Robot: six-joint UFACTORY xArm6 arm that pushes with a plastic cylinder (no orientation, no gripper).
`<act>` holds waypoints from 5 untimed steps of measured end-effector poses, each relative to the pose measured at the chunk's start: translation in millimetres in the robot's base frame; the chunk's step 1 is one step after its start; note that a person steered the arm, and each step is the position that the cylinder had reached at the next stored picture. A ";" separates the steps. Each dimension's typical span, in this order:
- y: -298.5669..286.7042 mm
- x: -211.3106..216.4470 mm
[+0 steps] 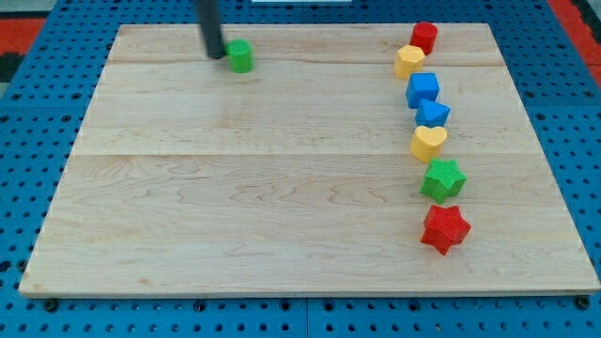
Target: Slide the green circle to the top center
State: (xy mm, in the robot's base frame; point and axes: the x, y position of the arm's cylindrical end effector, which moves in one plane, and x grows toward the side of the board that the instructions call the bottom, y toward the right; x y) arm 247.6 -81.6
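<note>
Small green round block (241, 56) just right of my tip (216, 55), bare wooden board (263, 207) below and left, column of coloured blocks far right, red block (423, 37) topmost.

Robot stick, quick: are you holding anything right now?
My tip: no gripper, holding nothing; it sits just left of the green circle, very close.

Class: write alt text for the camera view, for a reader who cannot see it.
My tip sits just left of the green circle near the wooden board's top edge, left of centre. Seven other blocks line the view's right side.
</note>
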 end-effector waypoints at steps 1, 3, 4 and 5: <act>19.1 10.4; 55.9 13.8; 96.0 -2.5; 65.3 1.6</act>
